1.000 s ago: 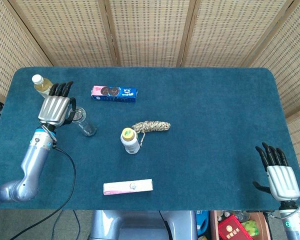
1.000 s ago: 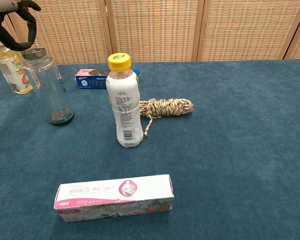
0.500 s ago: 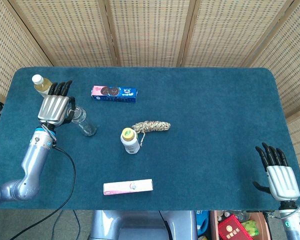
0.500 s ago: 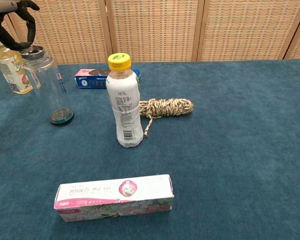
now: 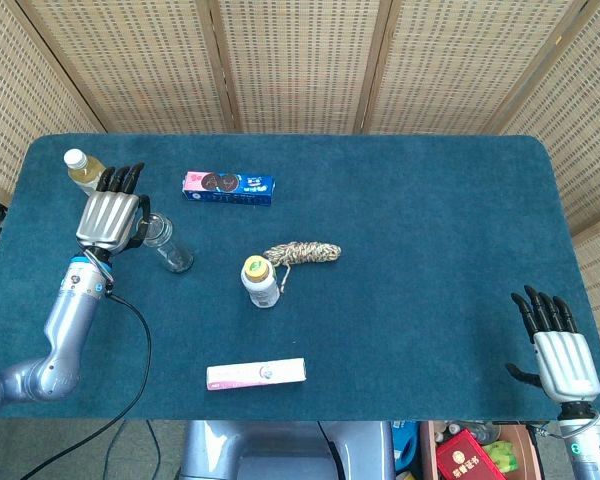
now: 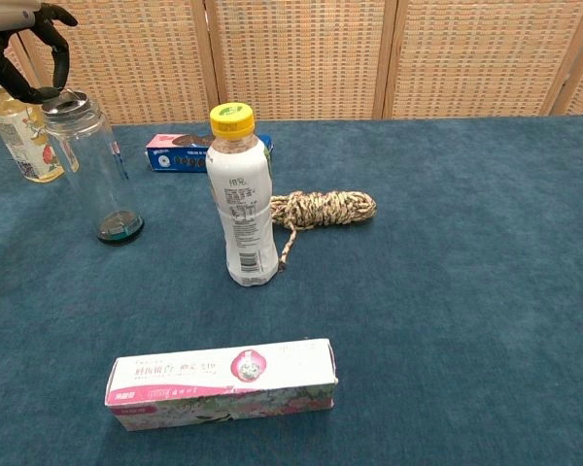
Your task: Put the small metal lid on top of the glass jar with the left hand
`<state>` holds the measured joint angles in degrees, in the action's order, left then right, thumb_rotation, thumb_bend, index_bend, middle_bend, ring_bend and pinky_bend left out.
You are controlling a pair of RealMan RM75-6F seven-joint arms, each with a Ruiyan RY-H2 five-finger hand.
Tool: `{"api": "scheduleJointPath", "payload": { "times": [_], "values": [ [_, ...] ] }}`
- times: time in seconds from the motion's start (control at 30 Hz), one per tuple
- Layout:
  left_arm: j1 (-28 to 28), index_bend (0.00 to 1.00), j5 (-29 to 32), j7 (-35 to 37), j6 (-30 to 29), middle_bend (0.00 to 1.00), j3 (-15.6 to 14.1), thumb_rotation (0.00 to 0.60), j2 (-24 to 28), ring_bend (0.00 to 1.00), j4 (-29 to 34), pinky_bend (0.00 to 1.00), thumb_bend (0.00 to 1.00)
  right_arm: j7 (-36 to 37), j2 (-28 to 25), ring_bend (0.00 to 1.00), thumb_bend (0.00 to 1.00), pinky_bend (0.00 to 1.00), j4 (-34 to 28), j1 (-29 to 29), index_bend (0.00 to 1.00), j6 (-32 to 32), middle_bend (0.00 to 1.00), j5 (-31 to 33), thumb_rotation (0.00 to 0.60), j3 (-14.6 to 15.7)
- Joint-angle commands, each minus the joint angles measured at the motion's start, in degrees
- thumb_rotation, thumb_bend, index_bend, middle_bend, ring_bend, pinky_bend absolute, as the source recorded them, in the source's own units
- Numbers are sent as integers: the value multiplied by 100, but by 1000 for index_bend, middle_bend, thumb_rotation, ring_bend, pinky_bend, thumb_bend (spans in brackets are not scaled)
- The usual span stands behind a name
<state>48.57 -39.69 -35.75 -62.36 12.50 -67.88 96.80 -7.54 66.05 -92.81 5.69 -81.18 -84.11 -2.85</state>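
Observation:
The glass jar [image 6: 99, 175] stands upright at the left of the table, also seen from above as the jar [image 5: 168, 244]. The small metal lid [image 6: 68, 100] lies slightly tilted on the jar's mouth. My left hand [image 6: 24, 53] hangs just left of the jar top, and its thumb and a finger pinch the lid's left rim. From above, the left hand [image 5: 108, 215] covers part of the jar's rim. My right hand [image 5: 560, 358] rests open at the table's near right corner, holding nothing, and is outside the chest view.
A yellow-drink bottle [image 6: 21, 136] stands close behind the left hand. A cookie box [image 5: 228, 187] lies further back. A white bottle with a yellow cap [image 6: 241, 204] and a coil of rope [image 6: 321, 208] lie mid-table, and a pink carton [image 6: 222, 381] lies close to the table's near edge.
The left hand has drifted slightly left while the lid stayed on the jar mouth and now sits a little tilted. The right hand has not moved.

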Motion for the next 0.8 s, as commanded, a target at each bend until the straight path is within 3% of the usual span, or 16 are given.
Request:
{"api": "scheduleJointPath", "payload": {
  "times": [0.03,0.17,0.5,0.8],
  "values": [
    [4,595,5,-6,0,0,-8,600,-4,0,-2,0,465,-3,2,0,99,0,1,0,41,2,0,5,600,0],
    [4,576,35,-37,-6,0,-29,600,-1,0,16,0,464,11,-4,0,99,0,0,-5,41,-12,0,2,600,-2],
    [36,337,57,-170,-68,0,-75,600,-26,0,31,0,462,39,-7,0,99,0,0,-11,41,-31,0,-9,600,-2],
    [-14,273,-35,-37,-198,0,0,600,38,0,163,0,460,60,-9,0,99,0,8,-14,41,-49,0,-19,600,-6]
  ]
}}
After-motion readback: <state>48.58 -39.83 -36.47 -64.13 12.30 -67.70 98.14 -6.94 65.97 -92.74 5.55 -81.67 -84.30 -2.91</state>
